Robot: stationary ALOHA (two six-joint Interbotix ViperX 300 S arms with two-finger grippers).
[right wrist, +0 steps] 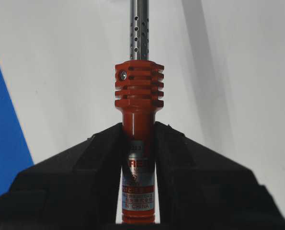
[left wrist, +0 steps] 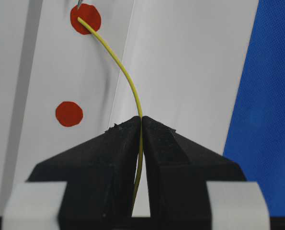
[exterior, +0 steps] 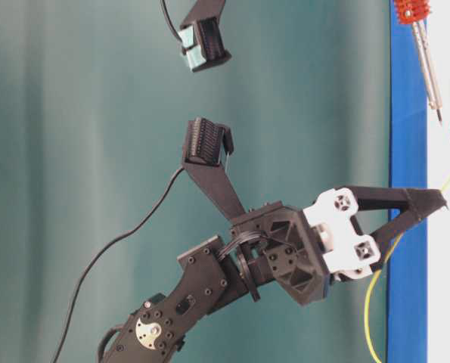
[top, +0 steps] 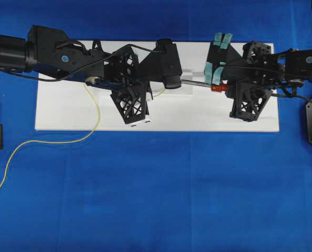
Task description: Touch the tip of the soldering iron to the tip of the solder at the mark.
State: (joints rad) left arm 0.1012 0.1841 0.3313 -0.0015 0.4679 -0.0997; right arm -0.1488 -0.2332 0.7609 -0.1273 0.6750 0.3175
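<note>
Pinching the solder (left wrist: 128, 81) between closed jaws, the left tool (left wrist: 141, 125) is holding the wire's free end on the upper red mark (left wrist: 85, 18) of the white board (left wrist: 190, 72). The right tool (right wrist: 138, 132) is clamping the soldering iron (right wrist: 138, 96) by its handle, the dark point (left wrist: 78, 4) sitting just beside that end. The thin wire is arching unsupported, so any nudge from the iron risks bending it off the mark.

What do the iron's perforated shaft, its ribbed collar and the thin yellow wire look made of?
Perforated shaft: shiny bare metal, by its glints. Ribbed orange-red collar: probably moulded plastic, smooth and matte. Thin yellow wire: glossy yellow surface, bends freely; material unclear.
</note>
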